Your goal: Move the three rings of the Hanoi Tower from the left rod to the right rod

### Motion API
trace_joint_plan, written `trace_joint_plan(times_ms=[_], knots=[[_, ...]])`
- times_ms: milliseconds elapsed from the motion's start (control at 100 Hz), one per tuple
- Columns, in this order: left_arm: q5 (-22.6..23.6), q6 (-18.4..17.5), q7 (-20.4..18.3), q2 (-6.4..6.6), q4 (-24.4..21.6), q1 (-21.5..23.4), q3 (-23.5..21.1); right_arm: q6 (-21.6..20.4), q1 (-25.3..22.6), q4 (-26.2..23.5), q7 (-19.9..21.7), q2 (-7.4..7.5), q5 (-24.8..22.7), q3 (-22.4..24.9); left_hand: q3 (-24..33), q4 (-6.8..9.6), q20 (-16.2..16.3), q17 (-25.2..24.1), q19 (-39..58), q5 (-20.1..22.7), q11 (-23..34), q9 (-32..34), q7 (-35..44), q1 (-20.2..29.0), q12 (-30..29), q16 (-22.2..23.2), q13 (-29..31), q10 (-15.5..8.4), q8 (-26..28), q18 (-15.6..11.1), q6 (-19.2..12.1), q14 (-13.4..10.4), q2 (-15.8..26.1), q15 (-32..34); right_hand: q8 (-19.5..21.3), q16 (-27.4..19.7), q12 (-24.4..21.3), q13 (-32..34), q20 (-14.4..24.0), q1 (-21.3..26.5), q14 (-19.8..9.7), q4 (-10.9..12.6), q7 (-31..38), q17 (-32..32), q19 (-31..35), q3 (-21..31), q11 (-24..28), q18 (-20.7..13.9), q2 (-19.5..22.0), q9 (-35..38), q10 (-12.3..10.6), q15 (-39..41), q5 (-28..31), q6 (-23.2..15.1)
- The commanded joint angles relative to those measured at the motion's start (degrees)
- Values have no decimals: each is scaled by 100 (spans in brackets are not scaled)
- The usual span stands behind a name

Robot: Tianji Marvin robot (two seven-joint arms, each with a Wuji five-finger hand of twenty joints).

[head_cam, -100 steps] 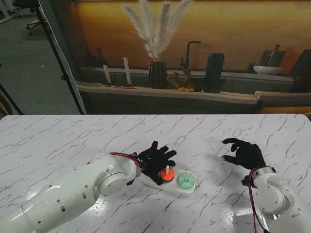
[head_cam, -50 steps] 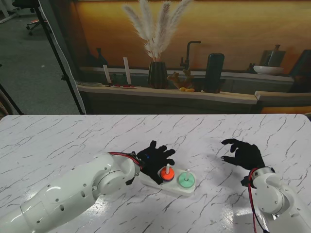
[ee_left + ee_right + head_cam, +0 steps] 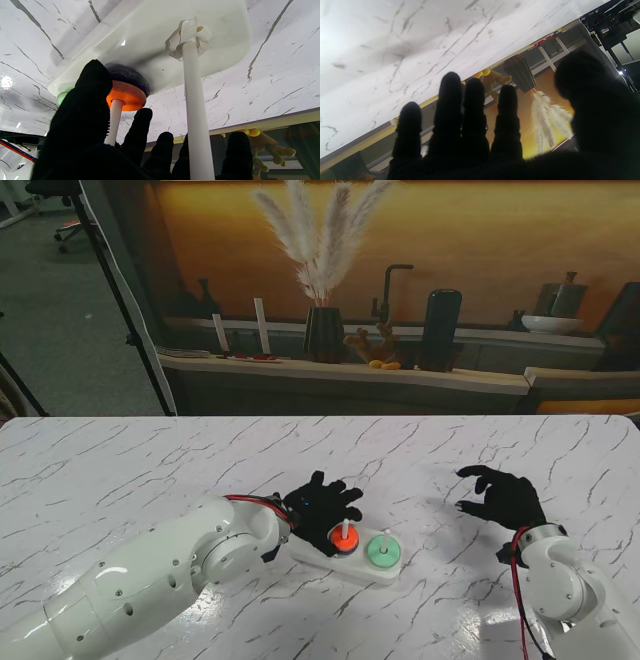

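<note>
The white tower base lies in front of me on the marble table. An orange ring sits on its middle rod and a green ring on its right rod. My left hand hovers open over the base's left end and hides the left rod there. In the left wrist view the left rod stands bare between my fingers. The orange ring rests on a dark ring, and my thumb is beside them. My right hand hangs open to the right, holding nothing.
The table's far edge meets a low shelf with a vase of pampas grass and dark bottles. Bare marble, that shelf and some dark equipment show past my right fingers.
My left hand's fingers have shifted very slightly over the base's left end. The rings and the right hand have not moved.
</note>
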Motion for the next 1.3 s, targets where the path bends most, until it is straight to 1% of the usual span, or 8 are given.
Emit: trace_joint_plan(times_ms=[0, 200, 220, 240, 380, 480, 640, 1290], knots=[[0, -114, -19, -55, 31, -4, 34, -4, -39, -12, 9, -36, 18, -23, 187, -172, 111, -20, 247, 95, 44, 34, 12, 197, 95, 60, 77, -78, 123, 46, -109, 22, -100, 12, 53, 94, 94, 168, -71, 14, -56, 260, 4, -1, 120, 63, 116, 1130, 45, 183, -125, 178, 83, -49], [-25, -74, -60, -52, 30, -30, 68, -1, -43, -17, 12, -35, 18, -15, 220, -187, 100, -20, 411, 183, 81, 146, 148, 386, 117, 87, 161, -92, 193, 50, -217, 27, 103, 49, 52, 94, 96, 170, -71, 6, -63, 259, 2, -4, 120, 57, 119, 1133, 48, 184, -124, 181, 76, -47], [-30, -72, -67, -52, 31, -32, 71, -1, -43, -16, 11, -35, 16, -14, 27, -158, 19, -31, 472, 182, 81, 152, 179, 494, 122, 95, 167, -95, 198, 50, -230, 26, 163, 48, 52, 94, 95, 169, -71, 2, -61, 258, 4, -1, 121, 56, 118, 1132, 48, 183, -125, 181, 78, -45], [-31, -70, -49, -57, 40, -27, 69, -1, -44, -16, 10, -36, 17, -14, -122, -127, -48, -23, 540, 204, 94, 188, 223, 625, 130, 109, 207, -99, 208, 57, -268, 25, 241, 63, 52, 94, 95, 168, -71, 4, -57, 258, 3, -5, 119, 56, 117, 1132, 46, 183, -123, 181, 76, -46], [-56, -42, 40, -77, 66, -4, 63, 5, -50, -19, 14, -35, 18, -11, -196, -134, -51, -32, 607, 276, 119, 248, 405, 758, 139, 132, 265, -113, 299, 61, -377, 30, 382, 101, 50, 94, 94, 167, -71, 9, -57, 259, -1, -3, 121, 60, 115, 1135, 38, 185, -125, 181, 72, -46], [5, -81, 275, -109, 129, 45, 27, 9, -50, -20, 14, -38, 29, -12, -289, -141, -37, 6, 675, 373, 209, 460, 560, 808, 175, 159, 374, -131, 371, 85, -445, 14, 427, 152, 51, 94, 95, 167, -71, 9, -57, 259, 0, -4, 120, 57, 118, 1136, 49, 188, -127, 181, 77, -49], [-88, -29, 287, -126, 135, 74, 2, 4, -44, -14, 17, -37, 30, -18, -379, -115, -50, -18, 710, 443, 231, 489, 833, 908, 189, 166, 392, -146, 462, 81, -499, 25, 507, 151, 50, 93, 95, 164, -70, 8, -59, 258, -1, -3, 123, 56, 116, 1136, 42, 185, -121, 178, 72, -44], [-362, 65, 240, -157, 73, 155, -137, 18, -42, -6, 41, -34, 43, -46, -610, -113, -77, -14, 736, 471, 259, 528, 1019, 1023, 188, 177, 427, -148, 388, 72, -394, 42, 676, 165, 47, 94, 95, 161, -71, 8, -54, 262, -6, -4, 123, 43, 116, 1133, 66, 184, -122, 181, 66, -33]])
